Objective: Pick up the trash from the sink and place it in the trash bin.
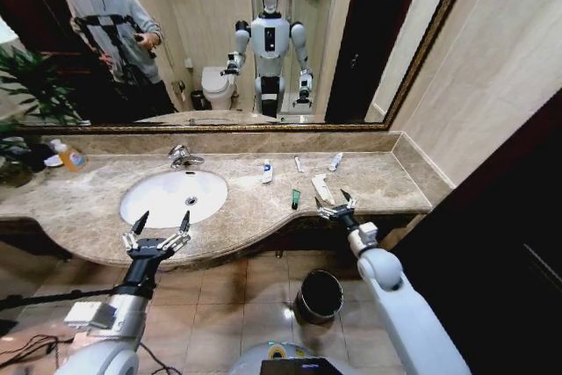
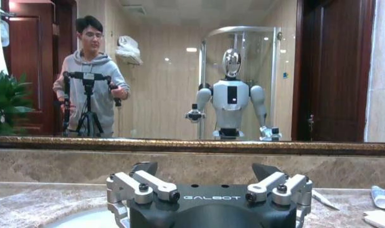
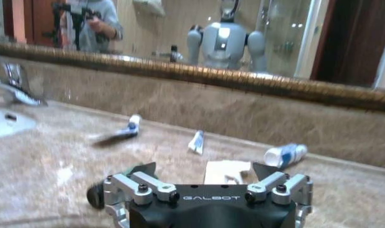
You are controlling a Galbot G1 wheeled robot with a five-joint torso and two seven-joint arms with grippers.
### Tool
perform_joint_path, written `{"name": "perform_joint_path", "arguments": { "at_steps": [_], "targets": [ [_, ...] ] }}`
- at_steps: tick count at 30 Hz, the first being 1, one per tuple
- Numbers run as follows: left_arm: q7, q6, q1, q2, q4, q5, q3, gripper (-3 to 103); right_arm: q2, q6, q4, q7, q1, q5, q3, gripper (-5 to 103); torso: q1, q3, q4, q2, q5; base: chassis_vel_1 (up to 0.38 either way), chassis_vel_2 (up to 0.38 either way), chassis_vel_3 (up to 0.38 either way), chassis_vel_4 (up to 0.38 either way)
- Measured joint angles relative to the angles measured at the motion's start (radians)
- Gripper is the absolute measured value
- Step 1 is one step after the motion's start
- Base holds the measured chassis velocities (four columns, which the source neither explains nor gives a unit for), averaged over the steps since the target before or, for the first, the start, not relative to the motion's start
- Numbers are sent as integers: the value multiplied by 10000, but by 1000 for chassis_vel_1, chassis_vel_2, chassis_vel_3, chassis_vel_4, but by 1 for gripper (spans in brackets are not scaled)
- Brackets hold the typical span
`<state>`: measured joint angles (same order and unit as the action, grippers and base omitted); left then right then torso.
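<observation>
Head view: both hands wide open, empty, at the desk's front edge.
The bin (image 1: pixel 320 294) stands on the floor below; the left hand (image 1: pixel 156 228) hangs before the sink (image 1: pixel 173 197), the right hand (image 1: pixel 336 205) beside five trash bits: dark-green tube (image 1: pixel 296 198), wrapper (image 1: pixel 322 188), white tube (image 1: pixel 267 171), two sachets. They look light and soft; pinch each mid-body.

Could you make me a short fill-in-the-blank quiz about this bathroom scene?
1. The right gripper hovers, fingers open, over the beige-brown marble ____.
2. The small round dark trash bin stands on the tiled ____.
3. The left gripper is open at the front rim of the white oval ____.

Missing words: countertop; floor; sink
</observation>
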<state>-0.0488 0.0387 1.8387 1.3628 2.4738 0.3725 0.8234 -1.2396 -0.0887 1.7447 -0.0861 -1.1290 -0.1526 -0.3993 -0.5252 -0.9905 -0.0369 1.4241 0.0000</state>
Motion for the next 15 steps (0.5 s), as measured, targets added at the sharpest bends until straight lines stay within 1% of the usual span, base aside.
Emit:
{"name": "perform_joint_path", "arguments": {
  "at_steps": [1, 2, 5, 6, 9, 10, 13, 14, 15],
  "targets": [
    [0, 0, 0, 0, 0, 0, 0, 100, -39, 28, -259, -8, 138, 45, 74, 98, 0, 0, 0, 0, 0, 0, 0, 0, 0],
    [0, 0, 0, 0, 0, 0, 0, 100, -39, 28, -259, -8, 138, 45, 74, 98, 0, 0, 0, 0, 0, 0, 0, 0, 0],
    [0, 0, 0, 0, 0, 0, 0, 100, -167, 190, -803, 54, 426, 154, 150, 83, 0, 1, 0, 0, 1, 0, 0, 0, 0],
    [0, 0, 0, 0, 0, 0, 0, 100, -167, 190, -803, 54, 426, 154, 150, 83, 0, 1, 0, 0, 1, 0, 0, 0, 0],
    [0, 0, 0, 0, 0, 0, 0, 100, -122, 225, -979, 92, 495, 168, 145, 67, 0, 1, 0, 0, 0, 0, 0, 0, 0],
    [0, 0, 0, 0, 0, 0, 0, 100, -122, 225, -979, 92, 495, 168, 145, 67, 0, 1, 0, 0, 0, 0, 0, 0, 0],
    [0, 0, 0, 0, 0, 0, 0, 100, -66, 257, -1098, 90, 507, 158, 111, 51, 1, 1, 1, 0, 1, 0, 0, 0, 0],
    [0, 0, 0, 0, 0, 0, 0, 100, -66, 257, -1098, 90, 507, 158, 111, 51, 1, 1, 1, 0, 1, 0, 0, 0, 0],
    [0, 0, 0, 0, 0, 0, 0, 100, -67, 268, -1128, 89, 512, 131, 102, 45, 1, 1, 1, 0, 0, 0, 0, 0, 0]
  ]
}}
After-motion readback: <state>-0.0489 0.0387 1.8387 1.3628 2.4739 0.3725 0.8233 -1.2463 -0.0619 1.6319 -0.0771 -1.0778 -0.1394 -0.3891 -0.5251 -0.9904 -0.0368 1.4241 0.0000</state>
